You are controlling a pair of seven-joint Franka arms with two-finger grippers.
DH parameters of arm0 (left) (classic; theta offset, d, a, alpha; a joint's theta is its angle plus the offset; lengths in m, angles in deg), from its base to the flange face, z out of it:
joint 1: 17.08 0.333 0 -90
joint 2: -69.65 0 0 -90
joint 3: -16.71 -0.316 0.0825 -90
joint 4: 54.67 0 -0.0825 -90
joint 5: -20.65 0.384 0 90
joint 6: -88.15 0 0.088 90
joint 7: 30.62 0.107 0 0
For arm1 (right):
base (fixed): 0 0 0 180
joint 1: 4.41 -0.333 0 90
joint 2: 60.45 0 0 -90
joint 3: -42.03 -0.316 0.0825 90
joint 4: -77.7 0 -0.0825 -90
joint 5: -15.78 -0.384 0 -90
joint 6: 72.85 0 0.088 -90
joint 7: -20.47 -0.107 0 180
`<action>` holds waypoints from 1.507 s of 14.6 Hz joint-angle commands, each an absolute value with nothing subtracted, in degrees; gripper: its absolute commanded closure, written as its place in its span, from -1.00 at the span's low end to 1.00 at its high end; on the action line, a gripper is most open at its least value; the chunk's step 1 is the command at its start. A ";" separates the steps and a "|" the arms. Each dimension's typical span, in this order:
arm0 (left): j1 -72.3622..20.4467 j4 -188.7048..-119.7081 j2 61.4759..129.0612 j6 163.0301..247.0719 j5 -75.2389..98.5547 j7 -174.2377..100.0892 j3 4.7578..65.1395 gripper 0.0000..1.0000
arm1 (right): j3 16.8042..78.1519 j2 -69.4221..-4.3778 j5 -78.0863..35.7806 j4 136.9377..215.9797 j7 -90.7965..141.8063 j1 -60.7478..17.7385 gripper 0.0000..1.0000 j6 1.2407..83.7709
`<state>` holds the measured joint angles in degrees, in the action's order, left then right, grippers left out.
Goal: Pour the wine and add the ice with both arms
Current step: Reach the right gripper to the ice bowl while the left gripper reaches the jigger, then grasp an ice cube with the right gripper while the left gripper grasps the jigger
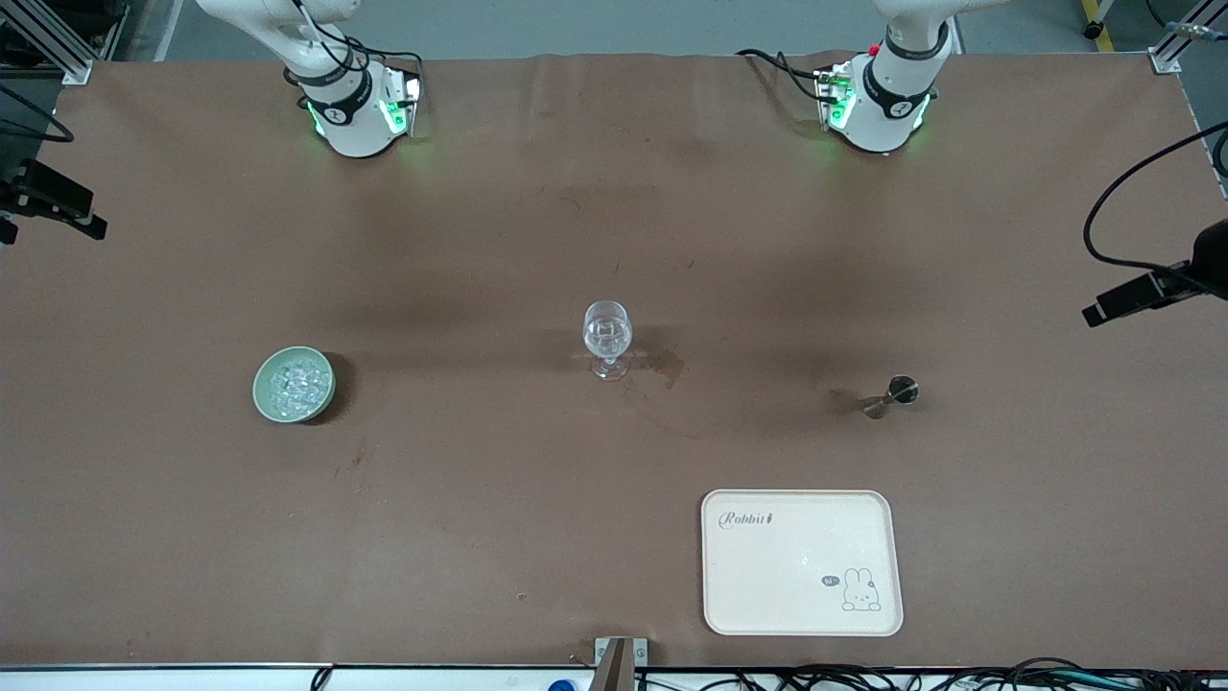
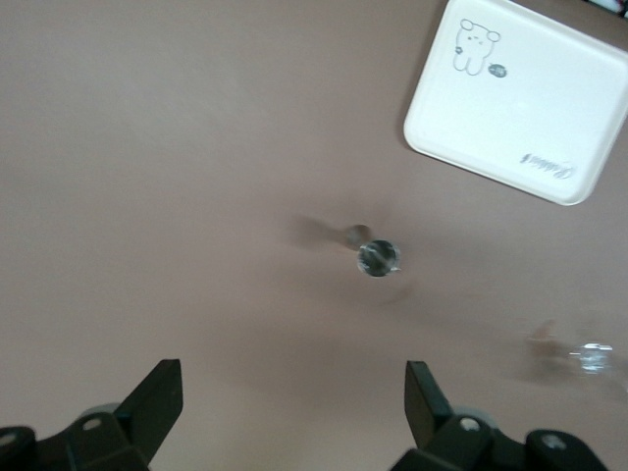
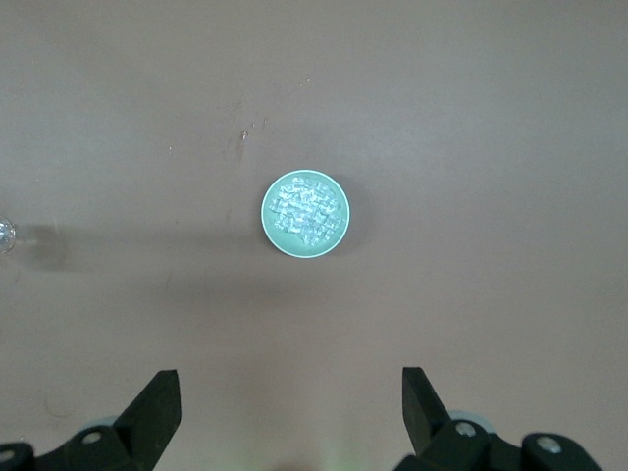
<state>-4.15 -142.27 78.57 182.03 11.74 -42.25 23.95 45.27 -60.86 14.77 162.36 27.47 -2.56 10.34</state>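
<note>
We note left tool (image 2: 294,397) spread wide, empty, high over metal jigger (image 2: 377,257). Right tool (image 3: 291,397) likewise spread, empty, high over green bowl (image 1: 263,393) holding ice (image 1: 295,382) at right arm's end of counter (image 1: 480,528). Stemmed glass (image 1: 607,338) mid-counter; white tray (image 1: 801,561) nearest front camera.
</note>
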 commanded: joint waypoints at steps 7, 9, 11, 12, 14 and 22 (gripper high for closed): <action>-0.48 -140.45 91.51 181.75 -2.19 -60.05 24.18 -0.98 | 44.75 -55.36 14.02 164.53 27.59 -0.45 -0.98 17.49; 0.40 -140.45 95.38 181.84 -5.61 -63.65 24.09 -0.98 | 44.75 -54.48 14.11 168.55 27.68 -0.10 -0.98 23.09; 1.54 -140.45 98.72 182.11 -8.08 -66.82 24.18 -0.94 | 44.75 -53.78 14.11 173.39 27.77 -0.01 -0.98 29.68; 1.90 -140.45 100.30 182.28 -9.13 -67.70 24.18 -0.94 | 44.75 -53.51 14.11 175.50 27.77 -0.10 -0.98 32.85; 3.30 -140.45 103.47 182.46 -13.95 -69.20 24.18 -0.94 | 44.75 -51.76 14.11 178.85 27.77 -0.28 -0.98 38.05; 6.12 -140.63 114.11 182.46 -28.73 -69.65 24.18 -0.86 | 44.67 -45.07 14.02 188.69 27.50 -1.50 -0.91 53.51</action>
<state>5.79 -141.78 112.09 182.86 -25.47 -68.49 23.85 44.84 -44.67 14.75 184.95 27.47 -1.23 49.89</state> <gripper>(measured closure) 0.026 0.040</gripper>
